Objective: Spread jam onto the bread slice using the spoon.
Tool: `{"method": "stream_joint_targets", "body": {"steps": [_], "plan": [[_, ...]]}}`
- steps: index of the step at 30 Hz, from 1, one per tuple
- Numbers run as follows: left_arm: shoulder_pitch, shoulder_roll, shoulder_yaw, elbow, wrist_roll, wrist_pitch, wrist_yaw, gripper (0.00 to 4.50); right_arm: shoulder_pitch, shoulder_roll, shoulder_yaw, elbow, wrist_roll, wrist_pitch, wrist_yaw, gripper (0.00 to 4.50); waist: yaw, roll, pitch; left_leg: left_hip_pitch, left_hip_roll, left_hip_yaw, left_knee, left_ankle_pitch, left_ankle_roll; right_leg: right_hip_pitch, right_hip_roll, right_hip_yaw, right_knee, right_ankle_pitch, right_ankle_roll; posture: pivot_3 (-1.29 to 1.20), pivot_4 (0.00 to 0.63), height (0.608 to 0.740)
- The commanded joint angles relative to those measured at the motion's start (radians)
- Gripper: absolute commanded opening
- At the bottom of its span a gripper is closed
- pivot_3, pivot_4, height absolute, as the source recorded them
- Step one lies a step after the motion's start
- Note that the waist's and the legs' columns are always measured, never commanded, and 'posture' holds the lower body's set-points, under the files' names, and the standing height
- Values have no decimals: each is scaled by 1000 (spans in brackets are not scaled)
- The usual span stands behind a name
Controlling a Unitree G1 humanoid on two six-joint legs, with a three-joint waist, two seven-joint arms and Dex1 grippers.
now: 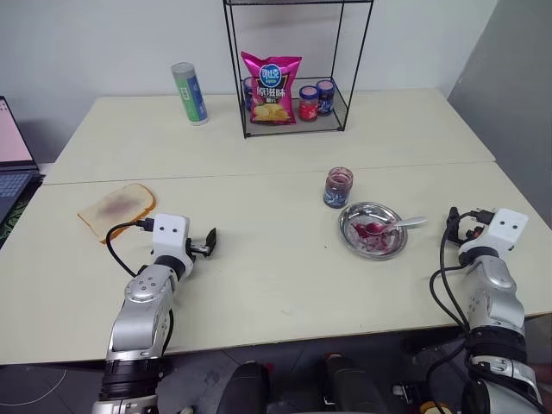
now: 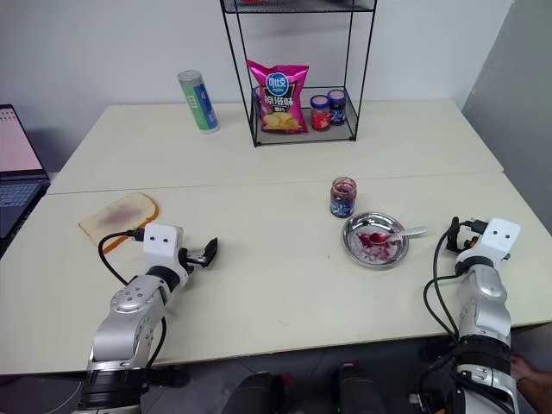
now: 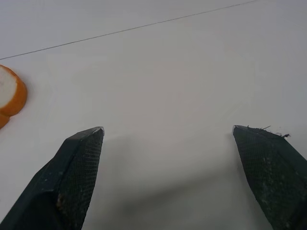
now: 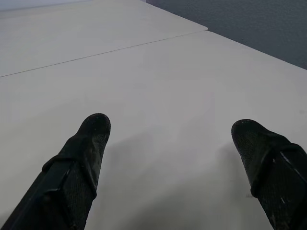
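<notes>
The bread slice (image 1: 116, 210), pale with a tan crust and a purplish stain in its middle, lies at the table's left. Its crust edge (image 3: 10, 94) also shows in the left wrist view. My left gripper (image 1: 207, 242) hovers just right of the bread, open and empty, over bare tabletop. The small glass jar of dark jam (image 1: 338, 186) stands right of centre. In front of it the spoon (image 1: 395, 225) rests in a round steel dish (image 1: 354, 241), its bowl red with jam. My right gripper (image 1: 454, 224) is open and empty near the table's right edge, right of the dish.
A black wire rack (image 1: 294, 128) at the back holds a pink crisp bag (image 1: 271, 88) and a red and a dark blue jar (image 1: 316, 100). A green-blue can (image 1: 190, 93) stands left of it. A laptop (image 1: 10, 164) sits off the left edge.
</notes>
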Motion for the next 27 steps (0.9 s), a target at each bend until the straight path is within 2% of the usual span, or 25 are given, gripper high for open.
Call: {"method": "stream_joint_targets", "body": {"steps": [1, 8, 13, 17, 21, 24, 27], "plan": [[-6, 6, 14, -44, -10, -12, -5, 4500, -10, -8, -18, -36, 8, -9, -4, 4423, 0, 0, 0, 0, 0, 0, 0, 0, 0, 0, 0, 0, 0, 0, 0, 0, 150, 740], [11, 9, 22, -75, -25, -27, -19, 4500, -11, -50, -15, -94, 5, 22, 18, 4423, 0, 0, 0, 0, 0, 0, 0, 0, 0, 0, 0, 0, 0, 0, 0, 0, 150, 740], [25, -3, 156, -100, -46, -85, 66, 4500, -97, -106, 24, -209, 69, 87, 142, 4423, -4, 0, 0, 0, 0, 1, 0, 0, 0, 0, 0, 0, 0, 0, 0, 0, 150, 740], [31, -7, 280, -58, -14, -106, 204, 4500, -205, -137, 122, -373, 204, 232, 340, 4423, -10, 1, 0, 1, 3, 2, 0, 0, 0, -1, 1, 0, 1, 1, -1, 0, 150, 740], [28, -4, 411, 4, -20, -116, 325, 4500, -293, -156, 289, -529, 392, 474, 576, 4423, -3, 0, 0, 0, 3, -4, -1, 0, 0, 0, 2, -3, 1, 0, -1, 0, 150, 740], [24, 24, 428, 58, 16, -133, 369, 4500, -304, -146, 342, -548, 393, 515, 598, 4423, 8, -3, -2, 0, 3, -6, -1, 0, 0, 0, 1, -4, 0, 0, -1, 0, 150, 740], [6, 41, 443, 104, -12, -129, 360, 4500, -313, -104, 369, -561, 423, 549, 602, 4423, 26, -5, -3, -1, 1, -5, 1, 0, 0, 0, -2, -4, -1, 3, -5, 0, 150, 740]]}}
